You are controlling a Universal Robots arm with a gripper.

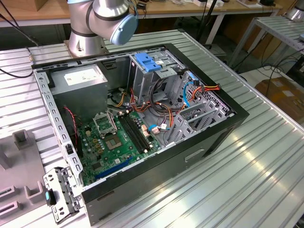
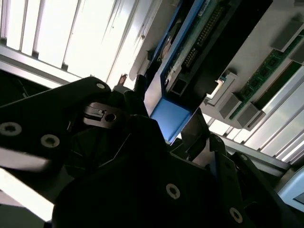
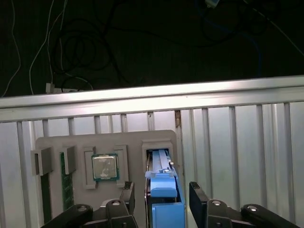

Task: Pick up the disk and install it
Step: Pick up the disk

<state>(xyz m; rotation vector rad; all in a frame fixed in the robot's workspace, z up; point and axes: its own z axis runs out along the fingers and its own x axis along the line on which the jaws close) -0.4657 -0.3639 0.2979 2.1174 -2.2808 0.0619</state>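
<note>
First wrist view, across the flat grey holding tray (image 3: 128,140) on the ribbed aluminium table (image 3: 237,142): two green memory sticks (image 3: 66,183) on edge in their slots, then a square silver processor chip (image 3: 105,167) in a recess, then the flat disk with light-blue plastic rails (image 3: 160,164), standing on edge in the end slot. At the disk, the black gripper (image 3: 162,194) is spread, one finger on either side with small gaps showing, not pinching. Exterior view: an open black computer case (image 1: 190,156) lies on the table.

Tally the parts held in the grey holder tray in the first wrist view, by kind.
Disk: 1
Processor chip: 1
Memory sticks: 2
Total: 4
</note>
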